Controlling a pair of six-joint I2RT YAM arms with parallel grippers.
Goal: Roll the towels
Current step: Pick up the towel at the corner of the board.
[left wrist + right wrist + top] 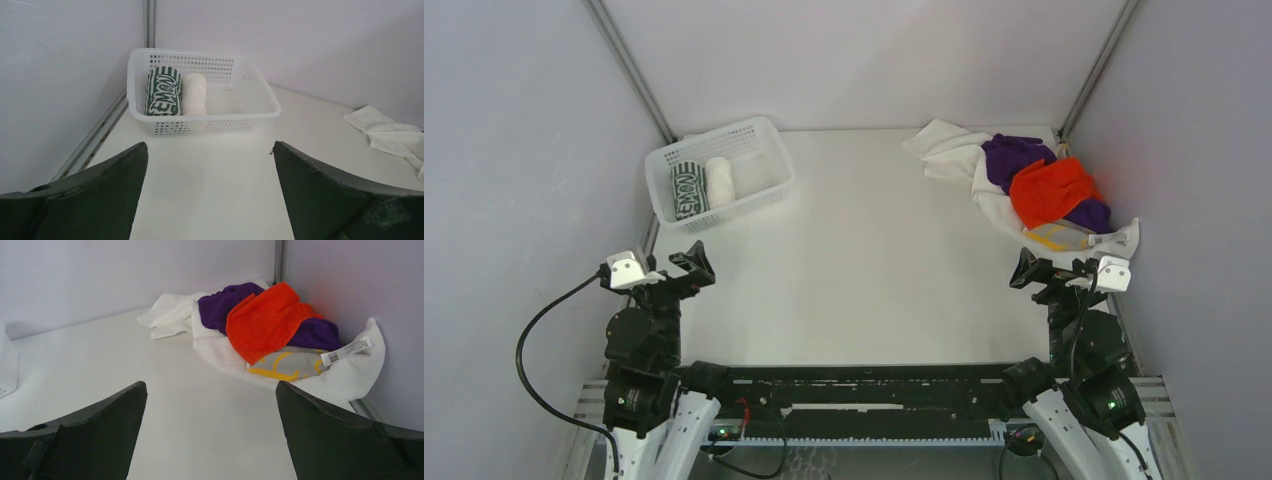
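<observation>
Far left: basket [714, 133] holding green-and-white towel [688, 190] and white towel [720, 181], both rolled. Next, left end effector [209, 150], jaws wide, empty. Next, right end effector [211, 387], likewise. Far right corner of worktop [864, 260]: loose towels [984, 170] heaped. Advice: take orange-red towel [1049, 190] from top, spread flat, then roll.

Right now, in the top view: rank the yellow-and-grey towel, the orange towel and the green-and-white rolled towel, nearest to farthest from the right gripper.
1. Yellow-and-grey towel: just beyond the right gripper, on the right side.
2. Orange towel: farther back, toward the far-right corner.
3. Green-and-white rolled towel: in the basket, far left.
</observation>
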